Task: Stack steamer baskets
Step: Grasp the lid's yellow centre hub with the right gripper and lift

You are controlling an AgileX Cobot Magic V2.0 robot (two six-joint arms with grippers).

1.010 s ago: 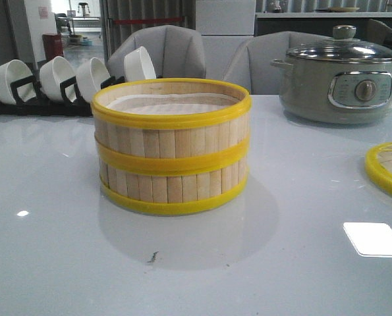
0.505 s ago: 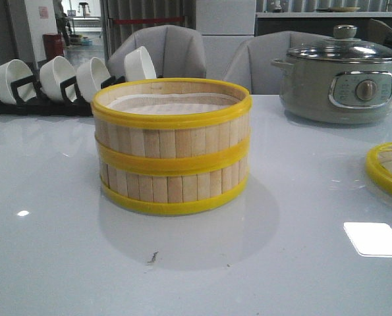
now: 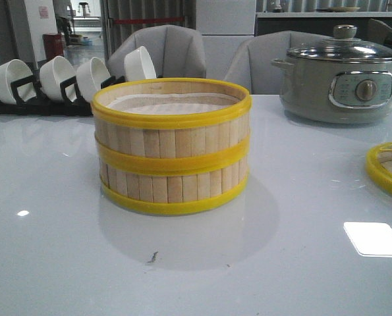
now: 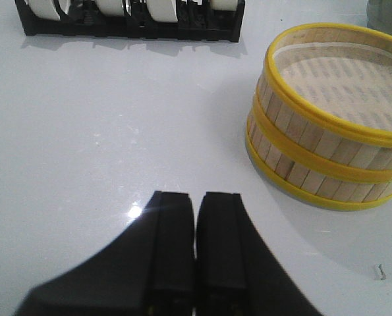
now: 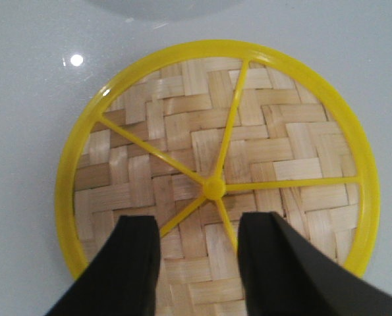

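Two steamer baskets stand stacked in the middle of the table, the upper basket [image 3: 172,115] squarely on the lower basket [image 3: 172,187]; white liner shows inside the upper one. The stack also shows in the left wrist view [image 4: 327,118]. My left gripper [image 4: 196,204] is shut and empty, above bare table well apart from the stack. My right gripper [image 5: 199,227] is open and hovers over the flat woven lid [image 5: 215,151], its fingers on either side of the lid's yellow knob, holding nothing. Neither gripper shows in the front view.
The woven lid [image 3: 388,168] lies at the table's right edge. A grey-green electric pot [image 3: 340,76] with a glass lid stands at the back right. A black rack with white bowls [image 3: 64,82] stands at the back left, also in the left wrist view [image 4: 130,16].
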